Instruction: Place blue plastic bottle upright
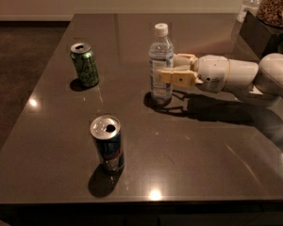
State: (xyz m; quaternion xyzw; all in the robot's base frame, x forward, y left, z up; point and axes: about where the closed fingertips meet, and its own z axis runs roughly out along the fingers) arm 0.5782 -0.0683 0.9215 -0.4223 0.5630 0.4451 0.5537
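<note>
1. The small clear plastic water bottle with a white screw cap and pale blue-white label (160, 51) stands upright on the dark glossy tabletop (203, 149), a little behind the table's middle and towards the right.
2. Part of its label is covered from my view: the near tan finger (177, 77) crosses in front of the bottle's right side, and the far finger's tip passes behind the bottle, where I lose sight of it.
3. The two-finger gripper (167, 68) reaches in from the right at label height, its fingers opening around the bottle, one at the front and one at the back.
4. The bottle's body is ribbed and see-through, and its base throws a dark shadow on the polished surface.
5. The smooth white rounded arm (245, 74) lies nearly level just above the table, running off the right edge, so I cannot see its far joints.
6. An opened green aluminium can (85, 64) stands upright to the left of the bottle, well apart from it.
7. An opened dark blue can with a silver top (107, 144) stands upright nearer to me, at front left.
8. At the top right corner a dark box holding brown granular stuff (273, 4) is cut off by the edge; I cannot make out what the contents are.
9. Ceiling lights show as small bright spots on the tabletop.
</note>
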